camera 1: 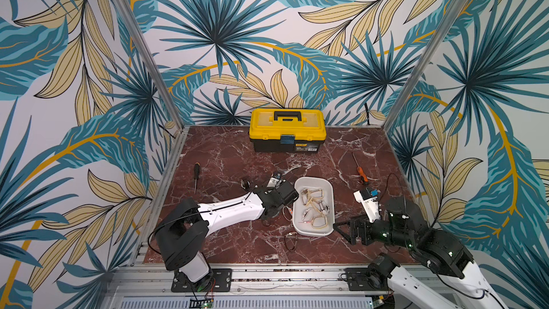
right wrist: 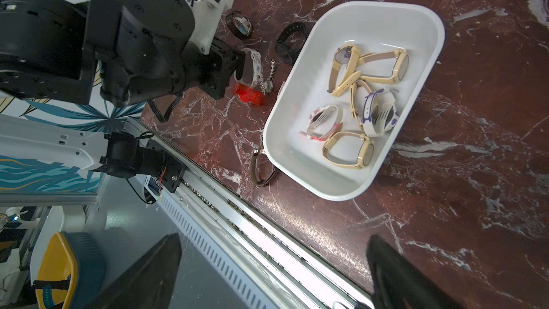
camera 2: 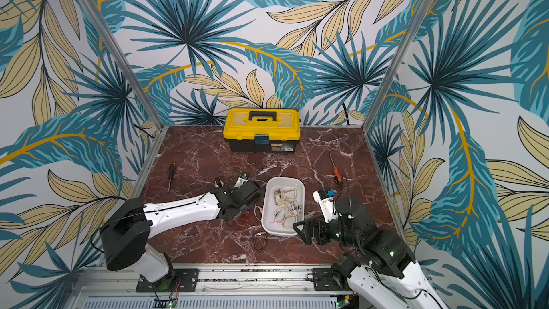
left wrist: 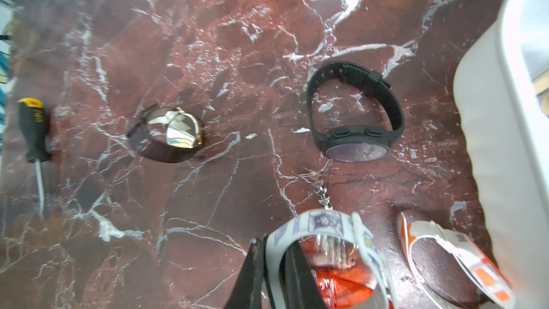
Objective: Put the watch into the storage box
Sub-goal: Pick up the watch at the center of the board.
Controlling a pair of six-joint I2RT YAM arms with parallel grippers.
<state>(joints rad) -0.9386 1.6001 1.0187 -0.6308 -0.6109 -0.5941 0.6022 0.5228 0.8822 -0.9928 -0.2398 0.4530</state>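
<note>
The watch (left wrist: 320, 227) I am after, the white one with small blue pictures on its strap, is down by the tabletop (left wrist: 208, 40), just beside the storage box (right wrist: 381, 4) on the side towards my left arm. My left pincer (left wrist: 273, 248) is clenched on its strap, one finger through the loop and one outside it. I cannot tell whether the watch has cleared the surface. I judge this to be the grasp step, with the carry and the drop yet to do. Next I need to lift high enough to pass the rolled rim, swing over the box and let go above a free patch, since several watches already lie inside. A red piece (right wrist: 248, 96) and an orange-and-white watch (left wrist: 445, 251) lie close by, so the lift should not drag them along. My right pincer (right wrist: 274, 236) hangs wide open and empty near the box's other side
</note>
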